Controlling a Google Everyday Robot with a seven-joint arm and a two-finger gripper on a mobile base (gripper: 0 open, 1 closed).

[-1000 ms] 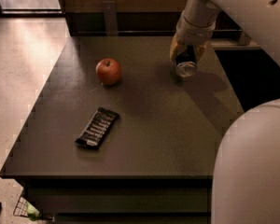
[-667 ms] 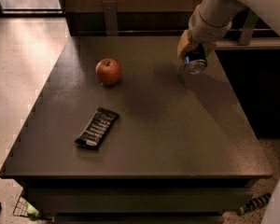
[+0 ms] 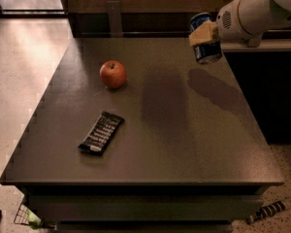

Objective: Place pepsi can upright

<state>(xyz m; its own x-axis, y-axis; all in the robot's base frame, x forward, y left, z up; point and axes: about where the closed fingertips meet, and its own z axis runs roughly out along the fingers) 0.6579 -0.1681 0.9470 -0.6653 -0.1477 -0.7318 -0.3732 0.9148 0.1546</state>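
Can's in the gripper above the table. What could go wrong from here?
1. The pepsi can hangs steeply tilted in the gripper, clear of the table; released like this, it may tip and roll.
2. It is near the table's far right corner, so a rolling can could go off.

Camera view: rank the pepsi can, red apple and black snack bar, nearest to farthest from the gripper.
The gripper is at upper right, over the dark table's far right part.
1. navy-blue metal pepsi can: held in the gripper itself.
2. round red apple: left in the view, on the table's far half.
3. flat black snack bar: farthest, left and toward the near edge.
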